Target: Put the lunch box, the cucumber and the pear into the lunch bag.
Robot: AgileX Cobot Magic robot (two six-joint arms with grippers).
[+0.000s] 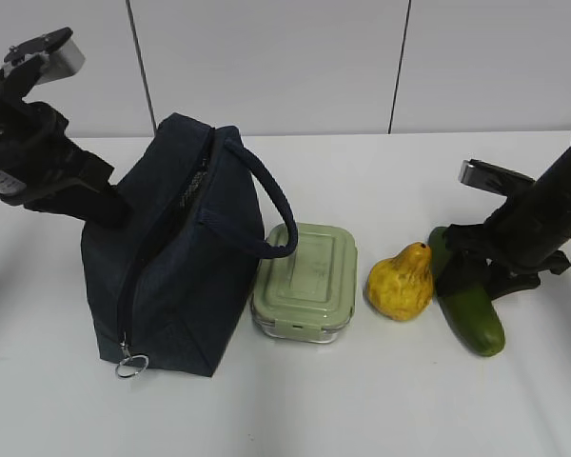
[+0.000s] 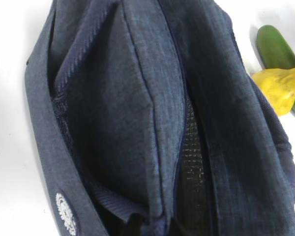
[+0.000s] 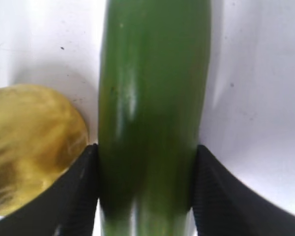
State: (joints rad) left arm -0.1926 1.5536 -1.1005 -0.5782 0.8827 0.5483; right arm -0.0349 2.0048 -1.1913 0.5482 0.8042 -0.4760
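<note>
- On the white worktop (image 1: 362, 400), toward its right side, the cucumber (image 1: 471, 309) lies flat, its near end pointing to the front edge and its far end running back under the right arm.
- Just beside it on the left stands the pear (image 1: 402, 282), narrow top tipped toward the cucumber; from the right wrist view the pear's yellow flank (image 3: 32, 147) presses close against the outside of one black finger (image 3: 78, 196).
- Left of the pear, with a small gap between, sits the lunch box (image 1: 306, 281), its pale green lid clipped on.
- Touching the lunch box on its left is the lunch bag (image 1: 171, 262), standing upright, one padded handle arching over toward the box lid and the ring pull hanging at the low front corner.
- The bag's top gapes along the zip, showing dark lining in the left wrist view (image 2: 191, 162).
- The right gripper (image 3: 145, 196) straddles the cucumber, jaws pressed against both of its sides; the cucumber rests on the worktop.
- The left gripper is at the bag's upper left corner; its jaws are together, and whether they pinch the fabric cannot be told.
</note>
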